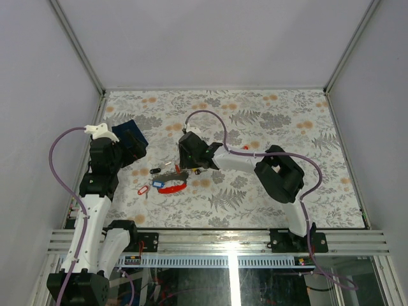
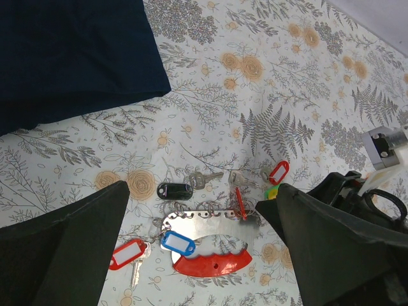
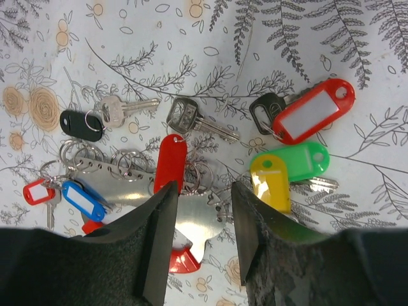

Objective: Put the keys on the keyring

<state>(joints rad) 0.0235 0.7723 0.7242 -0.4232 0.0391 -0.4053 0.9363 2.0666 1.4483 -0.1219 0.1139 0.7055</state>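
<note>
The keyring [image 3: 191,220] is a flat silver plate with a row of small rings and a red curved strap [image 2: 210,262], lying mid-table [image 1: 171,185]. The keys lie around it. On the left are black [image 3: 81,121], blue [image 3: 83,199] and small red [image 3: 35,191] tags. A red tag [image 3: 171,162] lies on the plate. Big red [image 3: 312,109], green [image 3: 293,159] and yellow [image 3: 271,182] tags lie to the right. My right gripper [image 3: 203,194] hangs low and open, jaws either side of the plate's ringed right end. My left gripper [image 2: 201,194] is wide open, high up, to the back left of the keyring.
A dark blue cloth [image 1: 131,132] lies at the back left of the floral tablecloth, under the left arm and filling the upper left of the left wrist view [image 2: 70,57]. Grey walls enclose the table [image 1: 272,212] on three sides.
</note>
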